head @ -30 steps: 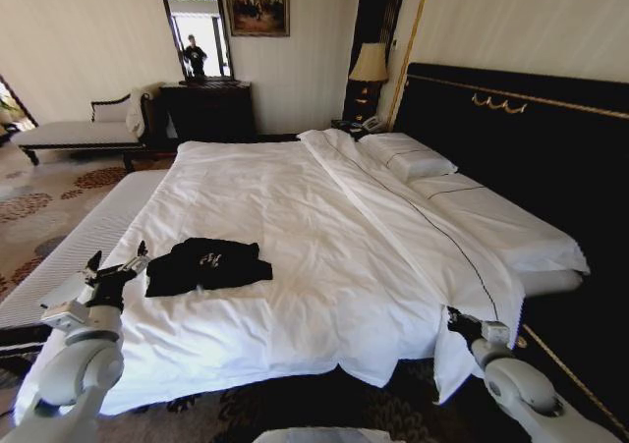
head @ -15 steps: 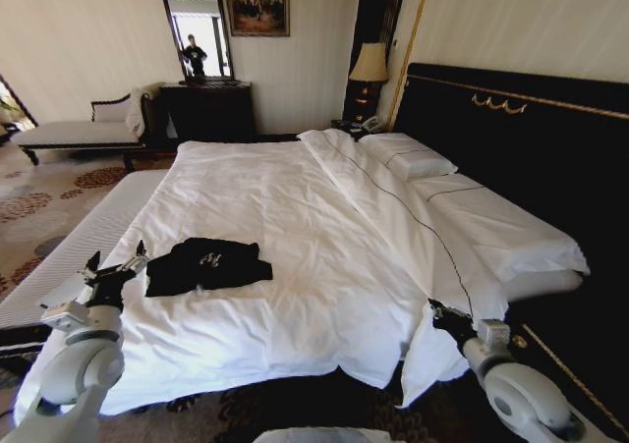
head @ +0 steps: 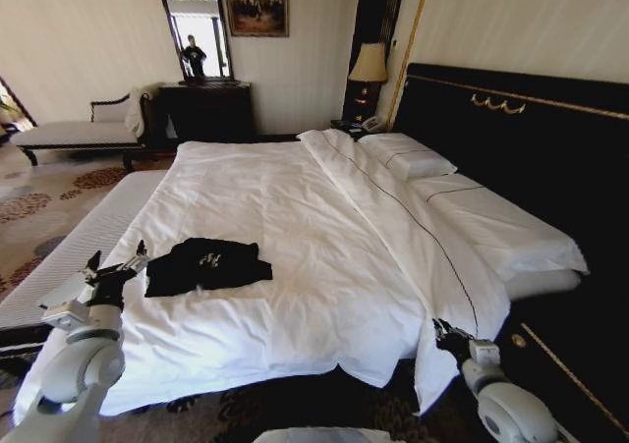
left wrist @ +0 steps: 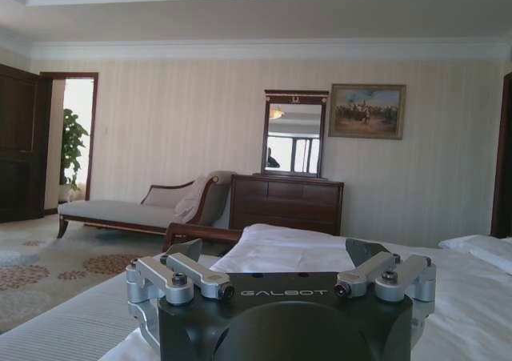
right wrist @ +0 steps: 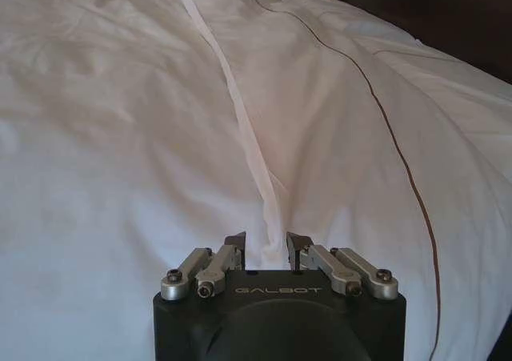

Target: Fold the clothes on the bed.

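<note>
The black T-shirt (head: pixel 207 264) lies just right of the left gripper (head: pixel 116 265), its fingers spread; the right gripper (right wrist: pixel 266 250), nearly closed on nothing, sits well apart.

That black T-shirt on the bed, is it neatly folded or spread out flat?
Neither: the black T-shirt lies bunched in a loose, uneven heap on the white duvet, its edges ragged. The left gripper waits open beside it.
</note>
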Robot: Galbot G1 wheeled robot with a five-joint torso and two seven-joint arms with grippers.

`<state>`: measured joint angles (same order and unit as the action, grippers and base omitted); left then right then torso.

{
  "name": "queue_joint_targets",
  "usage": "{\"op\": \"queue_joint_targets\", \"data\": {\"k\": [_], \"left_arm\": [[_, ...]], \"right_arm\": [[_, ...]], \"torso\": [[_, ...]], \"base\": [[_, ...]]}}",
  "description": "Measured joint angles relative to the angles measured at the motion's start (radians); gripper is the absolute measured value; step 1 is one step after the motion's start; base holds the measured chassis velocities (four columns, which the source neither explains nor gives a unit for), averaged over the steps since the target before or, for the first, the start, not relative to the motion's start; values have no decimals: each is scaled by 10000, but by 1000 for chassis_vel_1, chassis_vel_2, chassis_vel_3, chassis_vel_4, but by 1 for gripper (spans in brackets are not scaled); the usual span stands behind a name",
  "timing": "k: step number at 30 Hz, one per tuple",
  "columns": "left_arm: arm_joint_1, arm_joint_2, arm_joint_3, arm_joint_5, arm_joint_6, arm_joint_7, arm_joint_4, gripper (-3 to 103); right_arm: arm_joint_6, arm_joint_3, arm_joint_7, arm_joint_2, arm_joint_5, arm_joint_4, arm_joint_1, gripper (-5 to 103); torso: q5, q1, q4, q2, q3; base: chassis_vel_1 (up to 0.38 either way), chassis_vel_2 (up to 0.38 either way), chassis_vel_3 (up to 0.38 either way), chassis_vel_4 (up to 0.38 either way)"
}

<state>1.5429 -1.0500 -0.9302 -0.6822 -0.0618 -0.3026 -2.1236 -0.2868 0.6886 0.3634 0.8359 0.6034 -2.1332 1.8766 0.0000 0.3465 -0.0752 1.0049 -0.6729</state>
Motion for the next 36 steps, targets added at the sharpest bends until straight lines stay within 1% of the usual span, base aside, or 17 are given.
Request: {"op": "queue_joint_targets", "data": {"k": [1,2,3,5,6,8,10,11,12,14,18,20,22,25,26,29,36], "left_arm": [[-11,1,0,1,-2,0,6,100],[-24,3,2,1,-7,0,14,100],[-43,16,3,-14,-26,0,27,100],[-52,26,3,-25,-37,1,36,100],[-59,38,4,-38,-45,0,44,100],[-105,163,5,-106,-109,-12,89,100],[-123,212,5,-149,-153,-12,93,100],[-182,358,5,-350,-319,-79,93,100],[-236,488,5,-597,-499,-164,90,100],[-397,898,-3,-1365,-986,-432,105,100],[-530,1376,-28,-2174,-1406,-684,186,100],[-708,1866,-54,-3340,-1977,-1004,253,100],[-761,1945,-54,-3532,-2063,-1069,265,100],[-1283,2566,-84,-5272,-3045,-1589,255,100],[-1283,2566,-84,-5272,-3045,-1589,255,100],[-1875,3163,3,-6323,-4167,-1998,489,100],[-2562,3586,454,-6547,-4608,-1702,1822,100]], "right_arm": [[193,3,-134,-7,-1,-144,19,32],[453,53,-360,-23,44,-304,-1,32],[834,269,-728,-86,291,-586,-145,43],[963,409,-841,-136,516,-745,-260,43],[1044,523,-894,-187,739,-869,-366,48],[1366,1010,-975,-545,1919,-1292,-961,59],[1421,1067,-984,-615,2072,-1324,-1070,59],[1668,1224,-1070,-865,2447,-1358,-1505,70],[1847,1267,-1173,-1016,2620,-1338,-1832,70],[2204,1174,-1502,-1269,3168,-1050,-2838,81],[2542,737,-1893,-1409,3804,-528,-3877,91],[2708,114,-2207,-1559,4174,102,-4776,99],[2712,-35,-2234,-1590,4250,206,-4935,100],[2691,-1004,-2260,-1649,4506,701,-5947,100],[2691,-1004,-2260,-1649,4506,701,-5947,100],[2556,-1829,-2247,-1461,4372,1028,-6784,100],[2465,-3067,-2203,-1203,4237,1624,-7962,100]], "torso": [[0,0,-1,0,0],[1,0,-2,-1,0],[-1,0,-2,-1,0],[-1,0,-1,0,0],[-1,0,-1,0,0],[-3,0,1,0,0],[-3,0,1,0,0],[-4,1,2,0,0],[-2,1,1,-1,0],[-1,1,1,0,-1],[1,2,0,0,-1],[-1,3,2,-1,-2],[0,3,2,-2,-2],[-1,3,-1,-2,-2],[-1,3,-1,-2,-2],[1,3,-3,-2,-2],[-3,3,-1,-2,-2]], "base": [[0,0,0,0],[0,0,0,0],[0,0,0,0],[0,0,0,0],[0,0,0,0],[0,0,0,0],[0,0,0,0],[0,0,0,0],[0,0,0,0],[0,0,0,0],[0,0,0,0],[0,0,0,0],[0,0,0,0],[0,0,0,0],[0,0,0,0],[0,0,0,0],[0,0,0,0]]}}
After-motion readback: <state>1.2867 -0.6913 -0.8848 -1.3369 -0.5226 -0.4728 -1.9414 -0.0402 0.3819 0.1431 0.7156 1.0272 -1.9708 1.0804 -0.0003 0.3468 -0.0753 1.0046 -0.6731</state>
